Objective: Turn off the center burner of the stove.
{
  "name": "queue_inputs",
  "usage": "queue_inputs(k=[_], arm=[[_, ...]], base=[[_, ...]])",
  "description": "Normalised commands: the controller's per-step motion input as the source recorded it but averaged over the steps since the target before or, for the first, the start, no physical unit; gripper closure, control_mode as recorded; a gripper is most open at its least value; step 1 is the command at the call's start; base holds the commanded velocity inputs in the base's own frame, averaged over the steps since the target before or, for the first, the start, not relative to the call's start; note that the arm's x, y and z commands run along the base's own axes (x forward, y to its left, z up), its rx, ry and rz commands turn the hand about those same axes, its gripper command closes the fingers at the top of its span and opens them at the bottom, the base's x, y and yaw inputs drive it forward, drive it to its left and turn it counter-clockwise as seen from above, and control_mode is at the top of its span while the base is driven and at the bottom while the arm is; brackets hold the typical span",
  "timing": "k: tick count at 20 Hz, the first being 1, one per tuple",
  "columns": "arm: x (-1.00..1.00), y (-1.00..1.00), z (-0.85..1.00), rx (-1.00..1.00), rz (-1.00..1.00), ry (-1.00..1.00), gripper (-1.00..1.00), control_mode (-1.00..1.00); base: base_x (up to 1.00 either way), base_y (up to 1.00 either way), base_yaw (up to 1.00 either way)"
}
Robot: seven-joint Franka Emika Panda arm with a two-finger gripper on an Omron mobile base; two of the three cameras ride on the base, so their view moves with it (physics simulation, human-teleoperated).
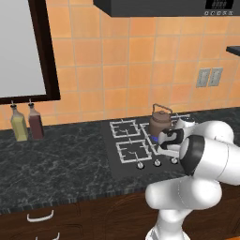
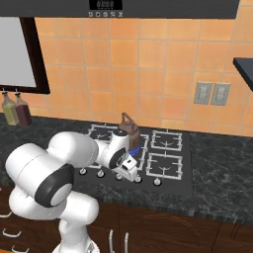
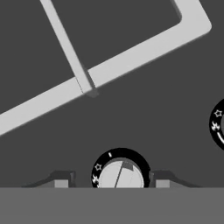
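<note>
The stove (image 1: 123, 161) (image 2: 183, 184) is a black cooktop with white wire grates. The center burner (image 2: 134, 147) (image 1: 153, 138) shows as a sliver of blue glow at the foot of a brown kettle (image 2: 129, 127) (image 1: 161, 120), mostly hidden by my arm. Silver knobs run along the front edge. My gripper (image 2: 129, 172) (image 3: 111, 180) hangs low over that row, open. In the hand view its two fingertips (image 3: 61, 179) stand on either side of one round knob (image 3: 120, 174), with a gap to the knob's ring only on the left. A second knob (image 3: 218, 124) shows at the right edge.
Two bottles (image 1: 27, 123) stand on the dark stone counter (image 1: 56, 164) at the far left under a framed window. A range hood (image 2: 148, 7) hangs above. Wall outlets (image 2: 211, 93) sit right of the stove. A white grate bar (image 3: 109, 65) crosses the hand view.
</note>
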Motion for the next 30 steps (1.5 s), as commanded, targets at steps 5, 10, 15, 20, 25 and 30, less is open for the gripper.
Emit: queue_inputs(k=[5,10,15,20,25,30], arm=[[-0.03,0.0,0.0,0.0,0.0,0.0,1.0,-1.0],[-0.21,0.0,-0.01,0.0,-0.15,-0.01,1.0,-1.0],[-0.12,0.03,-0.13,0.0,-0.52,0.0,1.0,-1.0],[0.0,0.15,-0.19,0.0,-0.75,-0.01,1.0,-1.0],[-0.06,0.04,-0.24,0.0,-0.91,-0.03,1.0,-1.0],[-0.06,0.03,-0.31,0.0,-0.99,-0.05,1.0,-1.0]], base=[[0.0,0.0,0.0],[0.0,0.0,0.0],[0.0,0.0,0.0],[0.0,0.0,0.0],[0.0,0.0,0.0],[0.0,0.0,0.0]])
